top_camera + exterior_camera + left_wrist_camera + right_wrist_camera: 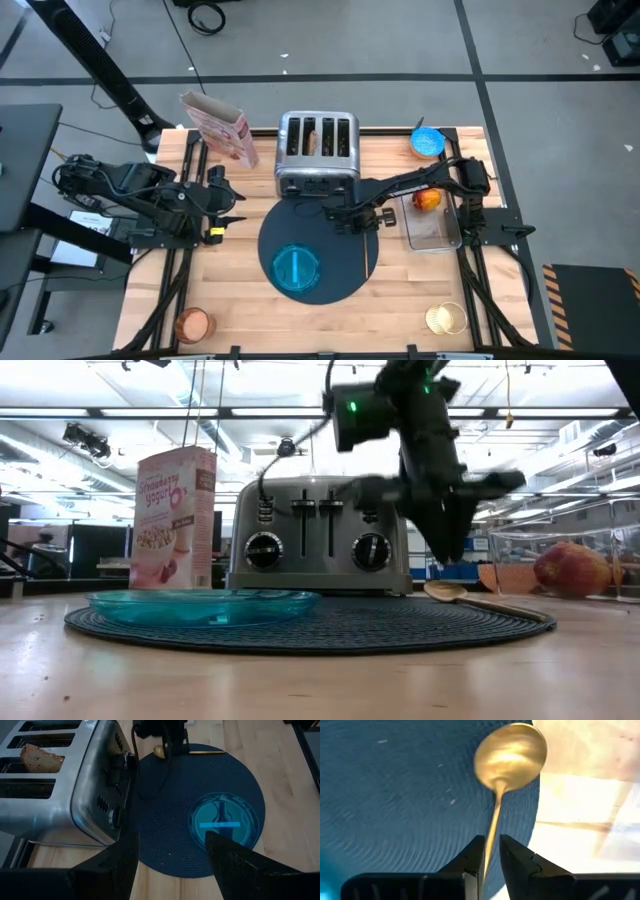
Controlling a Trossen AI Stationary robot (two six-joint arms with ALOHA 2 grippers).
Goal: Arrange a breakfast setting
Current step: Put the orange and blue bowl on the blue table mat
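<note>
The gold spoon (510, 752) lies along the right edge of the dark navy mat (335, 235), its bowl toward the toaster. My right gripper (491, 855) hangs just above the spoon's handle, pointing down. Its fingers are slightly open and clear of the spoon, as the low view (450, 560) shows. The teal plate (295, 268) rests on the near part of the mat. A toast slice (42, 759) stands in a toaster slot. My left gripper (170, 865) waits open at the table's left, holding nothing.
The chrome toaster (317, 150) stands behind the mat, with the pink cereal box (220, 128) to its left. At the right, a blue bowl (427, 143) and a red-orange fruit (428, 199) in a clear container (437, 235). A copper cup (193, 325) sits near left, a glass (445, 318) near right.
</note>
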